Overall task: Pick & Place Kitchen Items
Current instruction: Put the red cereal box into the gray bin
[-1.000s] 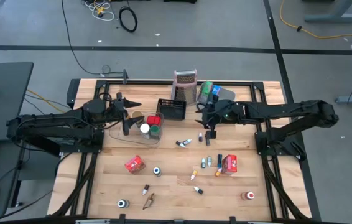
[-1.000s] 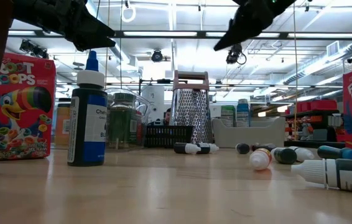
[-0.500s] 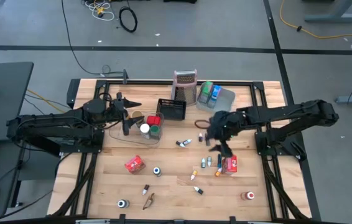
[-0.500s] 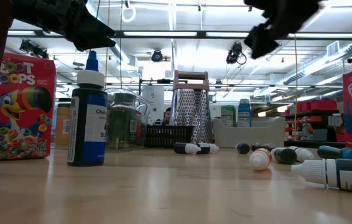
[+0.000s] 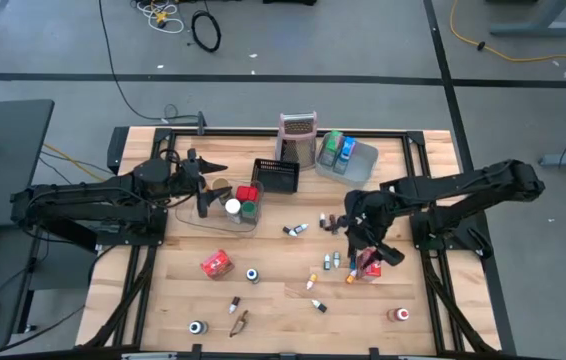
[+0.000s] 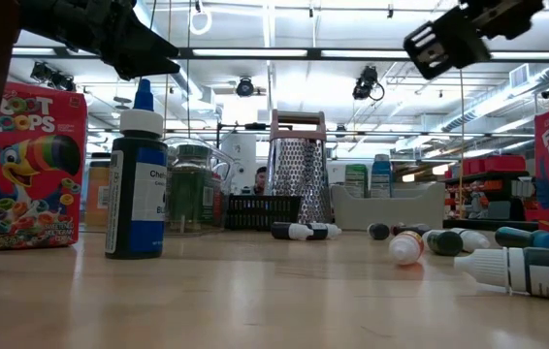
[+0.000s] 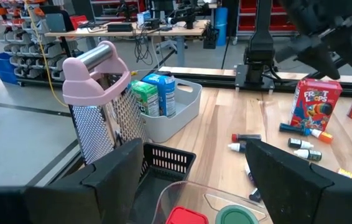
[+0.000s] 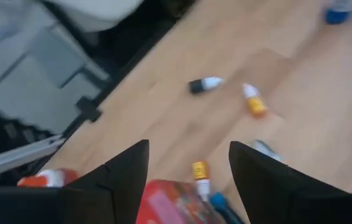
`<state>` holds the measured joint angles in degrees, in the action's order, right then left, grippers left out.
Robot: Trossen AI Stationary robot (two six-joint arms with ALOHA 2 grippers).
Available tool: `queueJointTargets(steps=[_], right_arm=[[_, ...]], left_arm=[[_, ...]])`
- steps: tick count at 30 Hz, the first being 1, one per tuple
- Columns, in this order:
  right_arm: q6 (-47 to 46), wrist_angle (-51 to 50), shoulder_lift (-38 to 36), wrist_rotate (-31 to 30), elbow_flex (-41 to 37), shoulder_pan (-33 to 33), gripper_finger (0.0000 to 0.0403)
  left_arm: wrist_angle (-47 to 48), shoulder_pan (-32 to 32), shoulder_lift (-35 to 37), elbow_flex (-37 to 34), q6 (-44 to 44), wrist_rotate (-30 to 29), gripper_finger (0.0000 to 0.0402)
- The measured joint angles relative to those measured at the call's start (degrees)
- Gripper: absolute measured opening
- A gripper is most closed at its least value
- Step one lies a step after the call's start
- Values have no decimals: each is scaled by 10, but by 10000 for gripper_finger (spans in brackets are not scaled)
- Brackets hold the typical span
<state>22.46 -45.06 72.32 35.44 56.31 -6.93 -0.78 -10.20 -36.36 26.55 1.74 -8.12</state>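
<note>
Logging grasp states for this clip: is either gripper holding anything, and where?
Nothing is held. The right gripper is open above the red packet; the left gripper is open over the clear tub.

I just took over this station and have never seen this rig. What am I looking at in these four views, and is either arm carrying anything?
Two dark robot arms work at a wooden table. The high view looks straight down; the low view sits at table-top height; each wrist view looks past that arm's own fingers.

The left gripper hovers open by the clear tub, which holds lidded jars. The right gripper hangs open and empty above a red cereal packet and some small bottles.

At the back stand a box grater, a black mesh basket and a grey tray holding cartons. Another red packet, more bottles and jars lie scattered on the table. Nothing is held.
</note>
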Motion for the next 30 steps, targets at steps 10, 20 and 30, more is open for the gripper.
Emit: queueJointTargets(steps=[10, 20, 30], right_arm=[[109, 3, 0, 86, -30, -17, 216], [179, 22, 0, 93, -114, -18, 215], [296, 20, 0, 92, -135, -11, 215]], left_arm=[[0, 0, 0, 0, 63, 0, 291], [0, 0, 0, 0, 110, 0, 291], [0, 0, 0, 0, 107, 0, 291]])
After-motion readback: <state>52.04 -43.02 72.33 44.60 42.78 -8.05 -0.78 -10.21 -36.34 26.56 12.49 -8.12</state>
